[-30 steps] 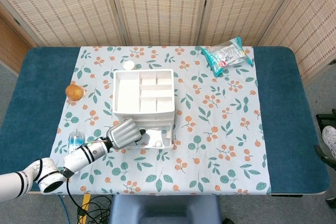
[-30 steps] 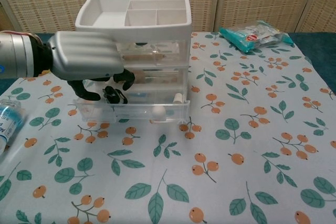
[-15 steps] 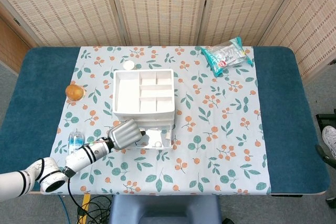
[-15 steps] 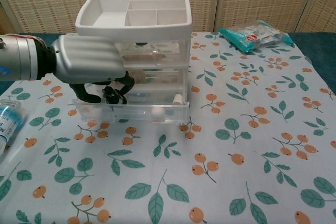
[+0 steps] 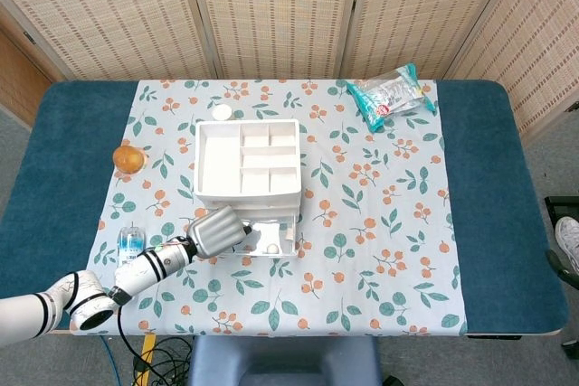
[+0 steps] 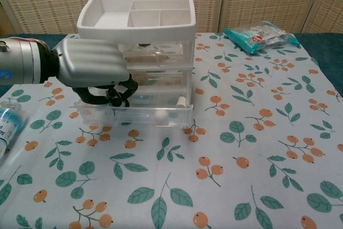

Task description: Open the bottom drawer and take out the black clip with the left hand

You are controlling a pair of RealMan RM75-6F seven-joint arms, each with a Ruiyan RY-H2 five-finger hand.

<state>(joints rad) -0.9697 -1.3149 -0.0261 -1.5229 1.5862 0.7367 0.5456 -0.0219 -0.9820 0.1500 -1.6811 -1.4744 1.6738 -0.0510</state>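
Note:
A white drawer unit (image 5: 246,169) with clear drawers stands mid-table; its bottom drawer (image 6: 140,114) is pulled out toward me. My left hand (image 6: 91,65) reaches into the drawer's left end from above, its dark fingers (image 6: 128,86) curled in around the black clip (image 6: 114,98), which still sits inside the drawer. In the head view the left hand (image 5: 215,230) covers the clip. A white ball (image 6: 161,113) and a small white piece (image 6: 181,101) lie further right in the drawer. My right hand shows in neither view.
A clear bottle (image 5: 129,243) lies left of my forearm, with an orange cup (image 5: 128,158) further back. A teal snack packet (image 5: 391,95) lies at the far right and a small white lid (image 5: 222,112) sits behind the unit.
My left hand has sunk a little lower into the drawer and its fingers have curled closer around the black clip. The drawer has stayed put.

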